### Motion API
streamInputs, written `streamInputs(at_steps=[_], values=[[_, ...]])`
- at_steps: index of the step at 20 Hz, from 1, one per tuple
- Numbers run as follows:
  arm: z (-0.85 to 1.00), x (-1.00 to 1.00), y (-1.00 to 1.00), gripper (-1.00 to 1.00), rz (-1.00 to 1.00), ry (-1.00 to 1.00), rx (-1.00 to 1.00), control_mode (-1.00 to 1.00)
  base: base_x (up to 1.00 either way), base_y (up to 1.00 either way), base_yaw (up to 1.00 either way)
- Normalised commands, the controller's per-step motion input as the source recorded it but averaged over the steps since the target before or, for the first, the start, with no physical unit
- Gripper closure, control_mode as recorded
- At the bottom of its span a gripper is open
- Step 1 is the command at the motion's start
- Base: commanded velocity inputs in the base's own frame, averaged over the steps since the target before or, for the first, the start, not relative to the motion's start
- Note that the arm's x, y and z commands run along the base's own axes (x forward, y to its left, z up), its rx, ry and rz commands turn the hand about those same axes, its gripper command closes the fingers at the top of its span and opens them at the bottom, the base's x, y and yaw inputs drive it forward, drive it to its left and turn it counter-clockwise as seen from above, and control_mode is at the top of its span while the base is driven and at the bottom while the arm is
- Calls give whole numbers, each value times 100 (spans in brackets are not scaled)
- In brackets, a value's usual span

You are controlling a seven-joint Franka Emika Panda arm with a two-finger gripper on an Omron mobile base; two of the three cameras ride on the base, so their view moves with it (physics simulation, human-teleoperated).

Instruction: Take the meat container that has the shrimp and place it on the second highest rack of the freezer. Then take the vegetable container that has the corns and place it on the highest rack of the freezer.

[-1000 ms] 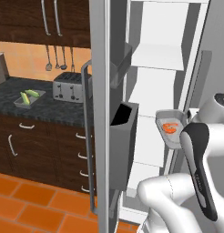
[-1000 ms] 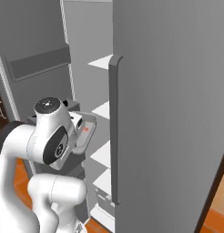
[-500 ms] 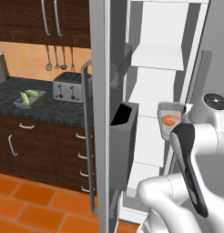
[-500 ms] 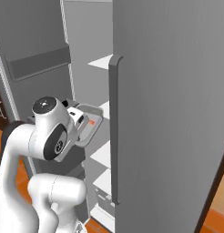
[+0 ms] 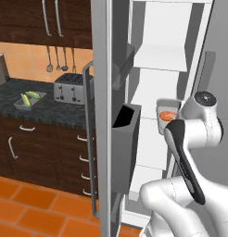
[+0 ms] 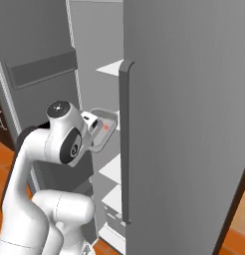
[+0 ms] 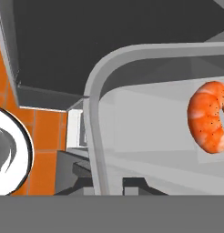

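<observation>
The meat container [image 5: 165, 106] is a small grey tray held in the air in the open freezer [image 5: 160, 57], close in front of its white shelves. The orange-pink shrimp [image 5: 169, 115] lies in it. In the hand view my gripper [image 7: 107, 184] is shut on the container's rim [image 7: 93, 119], and the shrimp [image 7: 209, 116] lies to the right. From the right base view the meat container [image 6: 107, 119] sits just beyond my wrist, beside the freezer's shelves [image 6: 113, 67]. The vegetable container [image 5: 22, 103] with the corns [image 5: 29, 97] rests on the dark counter at the left.
The freezer's open left door [image 5: 101, 120] with its dark bins [image 5: 124, 143] stands between the counter and the shelves. The other grey door [image 6: 184, 124] closes off the right side. A toaster [image 5: 71, 88] sits on the counter, with dark drawers [image 5: 51, 148] below.
The arm has lifted the meat container a little and carried it further in toward the freezer shelves. The grip has not changed.
</observation>
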Motion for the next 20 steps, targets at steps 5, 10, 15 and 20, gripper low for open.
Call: streamInputs(at_steps=[5, 10, 15, 20], values=[[0, 51, -6, 100, -2, 0, 0, -100, 0, 0, 0], [0, 54, -10, 100, 0, 0, 0, -100, 0, 0, 0], [0, 42, -10, 100, 0, 1, 0, -100, 0, 0, 0], [0, 43, -3, 100, 0, 7, 0, -100, 0, 0, 0]])
